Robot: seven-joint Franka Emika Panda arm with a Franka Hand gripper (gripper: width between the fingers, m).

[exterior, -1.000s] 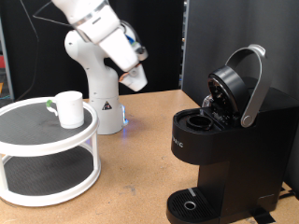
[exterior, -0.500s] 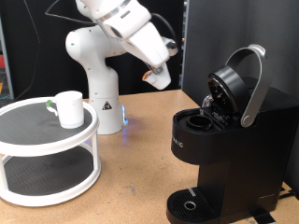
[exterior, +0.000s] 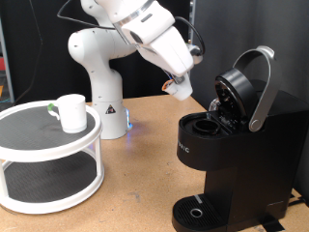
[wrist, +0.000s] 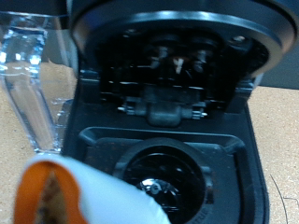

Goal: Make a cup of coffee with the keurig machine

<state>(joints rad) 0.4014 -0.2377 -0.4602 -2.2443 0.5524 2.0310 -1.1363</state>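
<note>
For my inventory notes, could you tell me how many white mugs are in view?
1. The cup stands on the top tier of the round white stand at the exterior view's left, apart from the keurig machine. Others may be hidden.

Exterior view: even, moderately bright indoor light against a dark backdrop; soft shadows under the round shelf [exterior: 48, 145]; arm slightly motion-blurred. Wrist view: soft throughout, the nearest object at 7 o'clock badly blurred; glare at 10 o'clock.
</note>
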